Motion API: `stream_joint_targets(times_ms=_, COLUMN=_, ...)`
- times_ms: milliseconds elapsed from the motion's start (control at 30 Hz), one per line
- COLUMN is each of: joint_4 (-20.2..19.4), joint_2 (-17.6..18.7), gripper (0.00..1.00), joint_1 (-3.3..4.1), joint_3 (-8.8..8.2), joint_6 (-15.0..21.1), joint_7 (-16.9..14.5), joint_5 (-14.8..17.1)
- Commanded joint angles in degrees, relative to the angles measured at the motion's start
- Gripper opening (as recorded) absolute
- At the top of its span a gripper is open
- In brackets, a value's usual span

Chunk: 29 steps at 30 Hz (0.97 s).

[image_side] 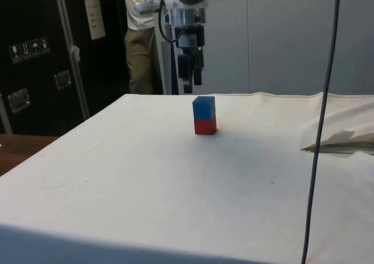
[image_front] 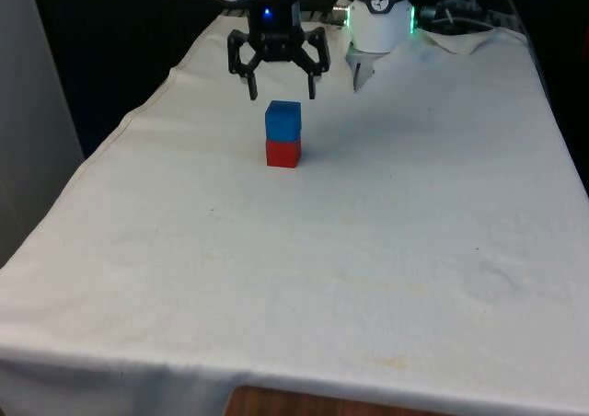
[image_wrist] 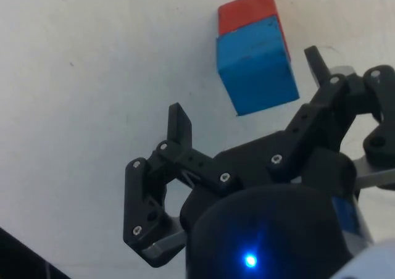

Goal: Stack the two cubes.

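A blue cube [image_front: 282, 120] rests squarely on top of a red cube [image_front: 283, 152] on the white cloth, towards the far half of the table. The same stack stands in the side view, blue cube [image_side: 203, 107] over red cube [image_side: 205, 125]. My gripper [image_front: 282, 88] hangs open just above and slightly in front of the stack, fingers spread wide, holding nothing. From the side the gripper [image_side: 191, 80] is clearly apart from the blue cube. In the wrist view the blue cube [image_wrist: 256, 66] and red cube [image_wrist: 247, 10] lie beyond the fingertips of the gripper [image_wrist: 247, 87].
A person [image_side: 140, 36] stands behind the table's far end by the dark cabinets. A thin cable [image_side: 321, 129] hangs down across the side view. A fold of cloth [image_side: 339, 140] lies at that view's right.
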Motion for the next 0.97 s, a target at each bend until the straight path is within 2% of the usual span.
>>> stream_joint_targets(times_ms=0, joint_4=0.7, joint_2=0.3, gripper=1.00, joint_1=0.23, joint_3=0.06, joint_6=-0.8, joint_7=0.6, joint_5=-0.2)
stream_joint_targets(times_ms=33, joint_4=0.5, joint_2=0.1, gripper=1.00, joint_1=0.06, joint_3=0.17, joint_6=-0.4, joint_7=0.1, joint_5=0.0)
stream_joint_targets(times_ms=333, joint_4=4.8, joint_2=0.4, gripper=1.00, joint_1=0.69, joint_3=1.72, joint_6=-4.2, joint_7=1.4, joint_5=-0.1)
stream_joint_targets(times_ms=367, joint_4=4.3, joint_2=0.5, gripper=1.00, joint_1=0.46, joint_3=1.66, joint_6=-3.4, joint_7=0.9, joint_5=0.1)
stream_joint_targets(times_ms=400, joint_4=5.0, joint_2=0.3, gripper=1.00, joint_1=0.74, joint_3=1.83, joint_6=-4.6, joint_7=1.5, joint_5=-0.1)
stream_joint_targets(times_ms=600, joint_4=6.5, joint_2=-1.4, gripper=1.00, joint_1=1.03, joint_3=2.52, joint_6=-7.4, joint_7=2.6, joint_5=-0.3)
stream_joint_targets(times_ms=633, joint_4=6.5, joint_2=-0.6, gripper=1.00, joint_1=0.74, joint_3=2.52, joint_6=-6.5, joint_7=1.9, joint_5=0.1)
stream_joint_targets(times_ms=700, joint_4=6.6, joint_2=-2.1, gripper=1.00, joint_1=1.09, joint_3=2.64, joint_6=-8.0, joint_7=2.8, joint_5=-0.3)
stream_joint_targets(times_ms=900, joint_4=6.8, joint_2=-4.6, gripper=1.00, joint_1=1.20, joint_3=3.09, joint_6=-10.0, joint_7=3.8, joint_5=-0.4)
stream_joint_targets(times_ms=933, joint_4=6.6, joint_2=-4.5, gripper=1.00, joint_1=1.03, joint_3=3.15, joint_6=-9.4, joint_7=3.2, joint_5=0.1)
